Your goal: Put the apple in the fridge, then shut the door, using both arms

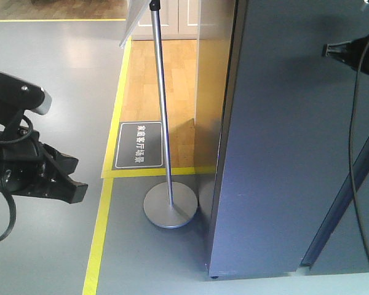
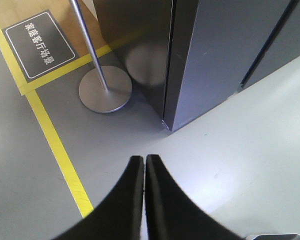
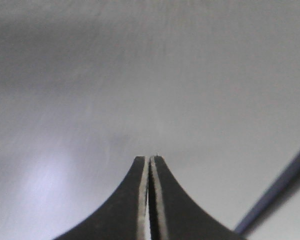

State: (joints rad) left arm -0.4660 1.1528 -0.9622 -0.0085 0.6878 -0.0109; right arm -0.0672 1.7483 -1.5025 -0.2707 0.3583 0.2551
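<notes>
Fingers on our left arm are pressed together on nothing, hanging over the grey floor; we judge this arm is simply parked clear. Ahead of them, on the near side of a yellow line, a pole stand rests just left of the fridge. Our right fingers are likewise clenched and empty, tips close to the door, likely pushing it. No apple shows; we take it to be inside the fridge.

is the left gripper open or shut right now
Shut. In the left wrist view the left gripper's two black fingers meet at the tips with nothing between them.
</notes>
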